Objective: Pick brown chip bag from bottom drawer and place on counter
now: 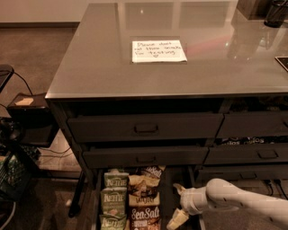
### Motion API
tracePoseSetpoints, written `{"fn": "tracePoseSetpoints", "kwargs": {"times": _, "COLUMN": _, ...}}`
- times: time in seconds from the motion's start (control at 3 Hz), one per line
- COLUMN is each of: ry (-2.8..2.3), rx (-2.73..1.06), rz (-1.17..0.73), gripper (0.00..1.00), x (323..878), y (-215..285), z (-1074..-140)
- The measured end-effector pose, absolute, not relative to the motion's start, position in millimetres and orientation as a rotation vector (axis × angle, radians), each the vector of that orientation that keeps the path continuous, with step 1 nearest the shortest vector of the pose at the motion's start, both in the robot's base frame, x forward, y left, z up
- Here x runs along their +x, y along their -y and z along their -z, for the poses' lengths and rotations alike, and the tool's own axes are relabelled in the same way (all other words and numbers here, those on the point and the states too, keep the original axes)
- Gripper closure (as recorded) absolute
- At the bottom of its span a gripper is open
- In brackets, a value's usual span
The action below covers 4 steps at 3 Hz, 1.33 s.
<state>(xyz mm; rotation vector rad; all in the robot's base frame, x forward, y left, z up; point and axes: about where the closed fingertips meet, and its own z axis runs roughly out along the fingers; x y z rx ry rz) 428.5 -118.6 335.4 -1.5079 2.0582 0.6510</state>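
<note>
The bottom drawer (pixel 167 197) stands pulled open at the foot of the cabinet. In it lies the brown chip bag (pixel 145 217) with white "Sea Salt" lettering, low in the view. Green Kettle bags (pixel 114 197) lie to its left and a tan-and-cream bag (pixel 143 186) just behind it. My gripper (pixel 178 204) comes in from the lower right on a white arm (pixel 243 202). It hangs over the drawer's right side, a short way right of the brown bag and apart from it. The glossy grey counter (pixel 103 58) above bears a white handwritten note (pixel 158 50).
Two upper drawers (pixel 144 128) with recessed handles are shut above the open one. More drawers (pixel 252 155) stand on the right. A black box (pixel 31 117) and cables lie on the floor at the left. Dark objects (pixel 265 11) stand at the counter's far right corner.
</note>
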Motion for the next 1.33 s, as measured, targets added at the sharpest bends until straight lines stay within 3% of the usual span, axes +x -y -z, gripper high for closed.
{"fn": "tracePoseSetpoints", "kwargs": {"times": 1.33, "ry": -1.906, "rx": -1.506, "rz": -0.792, "gripper": 0.00, "x": 465.3, "y": 66.9, "z": -257.0}}
